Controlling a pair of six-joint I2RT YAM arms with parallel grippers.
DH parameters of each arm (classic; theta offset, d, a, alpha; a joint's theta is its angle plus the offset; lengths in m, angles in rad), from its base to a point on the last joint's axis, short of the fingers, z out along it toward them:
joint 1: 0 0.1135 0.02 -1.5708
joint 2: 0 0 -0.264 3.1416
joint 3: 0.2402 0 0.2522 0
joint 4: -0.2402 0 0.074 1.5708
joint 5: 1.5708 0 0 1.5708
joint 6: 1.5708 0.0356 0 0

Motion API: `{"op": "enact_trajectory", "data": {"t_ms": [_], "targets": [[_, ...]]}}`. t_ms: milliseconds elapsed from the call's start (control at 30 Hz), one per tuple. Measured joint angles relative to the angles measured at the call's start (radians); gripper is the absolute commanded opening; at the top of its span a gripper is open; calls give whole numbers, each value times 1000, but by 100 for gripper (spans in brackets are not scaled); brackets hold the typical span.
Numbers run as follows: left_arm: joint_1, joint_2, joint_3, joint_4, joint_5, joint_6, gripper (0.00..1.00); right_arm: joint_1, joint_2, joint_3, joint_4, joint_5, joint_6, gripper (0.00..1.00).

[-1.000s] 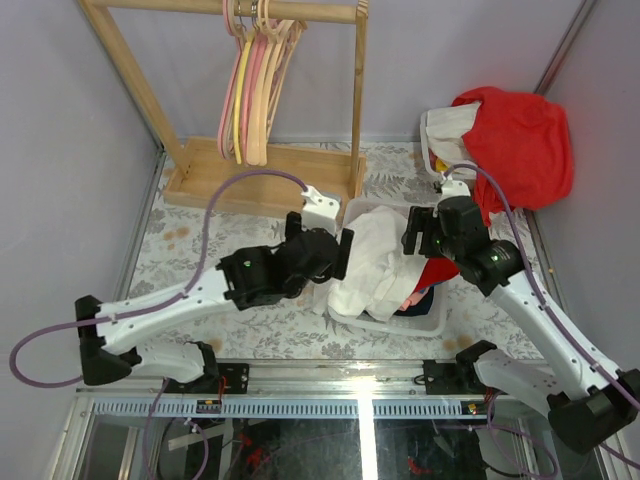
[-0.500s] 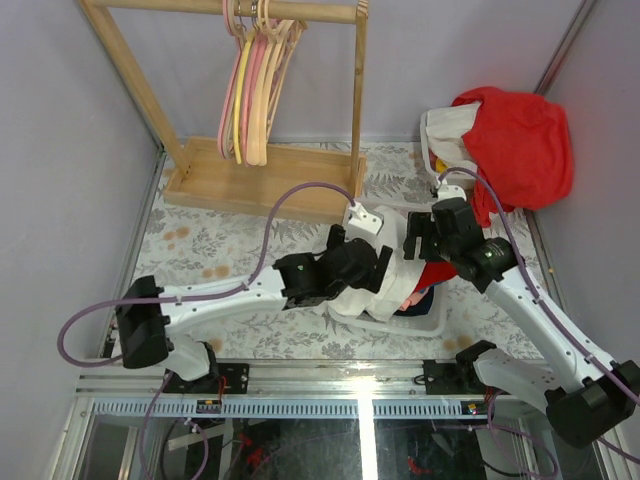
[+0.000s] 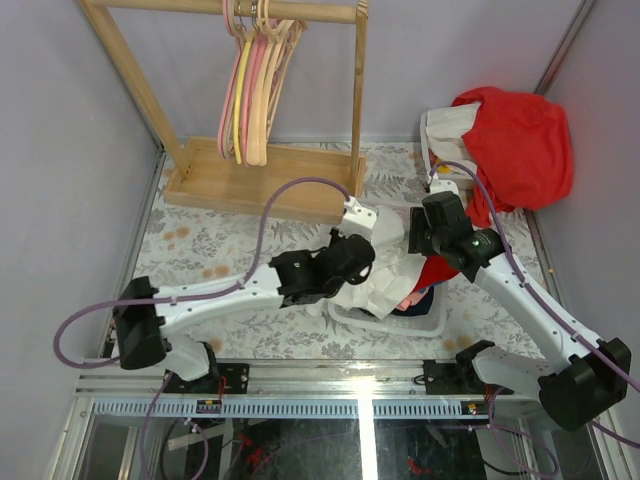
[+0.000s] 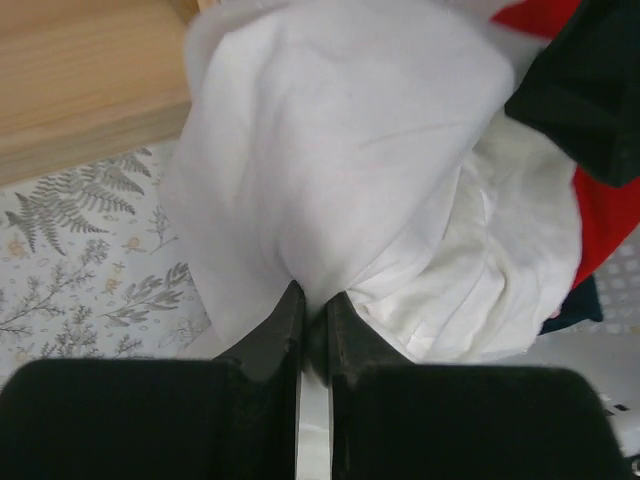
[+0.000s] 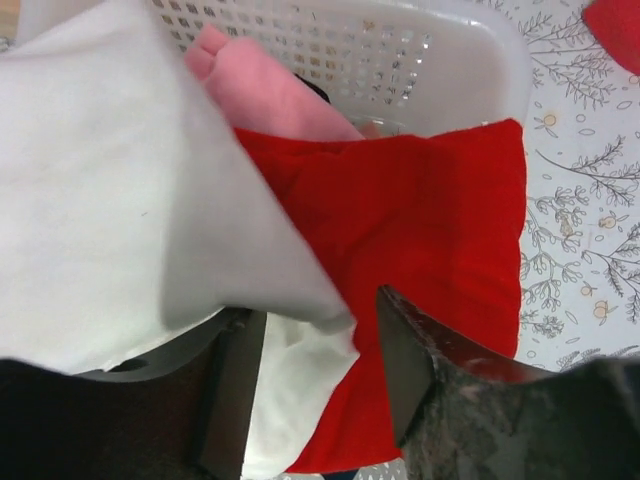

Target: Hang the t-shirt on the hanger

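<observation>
Pinching a fold of white t-shirt: left tool, jaws closed. Shirt heaped in white basket on tabletop. Right tool: jaws apart, straddling shirt edge. Beige hanger: on wooden rack.

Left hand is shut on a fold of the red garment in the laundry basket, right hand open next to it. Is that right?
Wrong garment: the left wrist view shows the left hand shut on a fold of the white t-shirt. The rest holds: laundry basket, right hand open next to it.
</observation>
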Motion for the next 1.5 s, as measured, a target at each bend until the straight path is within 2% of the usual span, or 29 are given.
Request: {"op": "enact_trajectory", "data": {"t_ms": [67, 133, 167, 233, 300, 533, 767, 867, 967, 1200, 1233, 1267, 1333, 1400, 1467, 1500], "targets": [[1, -60, 1, -7, -15, 2, 0, -1, 14, 19, 3, 6, -11, 40], [1, -116, 6, -14, -27, 8, 0, -1, 31, 43, 11, 6, -18, 42], [1, -145, 10, -18, -33, 12, 0, -1, 38, 55, 16, 4, -18, 48], [1, -188, 26, -24, -41, 23, 0, -1, 46, 71, 31, -2, -21, 71], [1, -211, 60, -33, -48, 39, 0, -1, 45, 77, 51, -12, -29, 76], [1, -215, 140, -53, -51, 68, 0, -1, -10, 17, 169, -150, -33, 77], [1, -223, 76, -53, -26, 56, 0, -1, -64, -90, 275, -298, -14, 78], [1, -233, 36, -53, -4, 37, 0, -1, -112, -133, 316, -344, 2, 75], [1, -243, -2, -51, 19, 17, 0, -1, -131, -147, 344, -346, 17, 73], [1, -264, -59, -45, 44, -17, 0, -1, -32, -143, 343, -336, 19, 72], [1, -267, -63, -45, 45, -19, 2, -1, -28, -145, 343, -337, 20, 71], [1, -271, -68, -45, 46, -23, 8, -1, -26, -148, 349, -338, 20, 67], [1, -279, -77, -45, 47, -29, 34, -1, -26, -154, 359, -345, 20, 54], [1, -286, -88, -46, 50, -40, 53, -1, -20, -157, 375, -357, 17, 36], [1, -292, -100, -47, 55, -51, 64, -1, -15, -158, 389, -369, 16, 25], [1, -296, -106, -48, 56, -56, 67, -1, -14, -158, 396, -373, 15, 18]]}}
